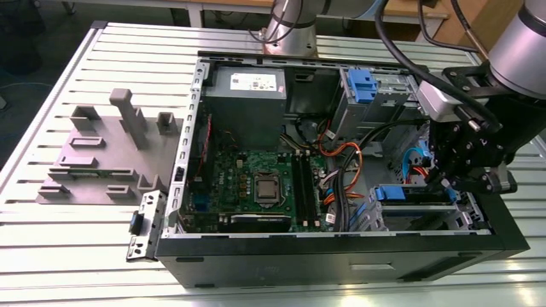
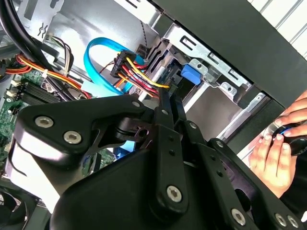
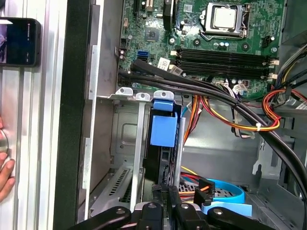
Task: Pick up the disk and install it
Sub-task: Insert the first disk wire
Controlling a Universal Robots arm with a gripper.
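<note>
While my hand [image 1: 465, 182] hangs low inside the open computer case [image 1: 341, 252], at the lower drive bay [image 3: 127, 143], it is nearly closed. Just beyond it in the first wrist view, the disk [image 3: 163, 132] stands on edge in that bay, blue carrier tab showing. Farther in lies the motherboard [image 3: 216, 52]. Outside the case, the grey fixture [image 1: 102, 153] sits on the bench [image 1: 51, 256].

The disk [image 3: 163, 132] — blue-framed, edge-on, upright — in the metal bay [image 3: 125, 125]
</note>
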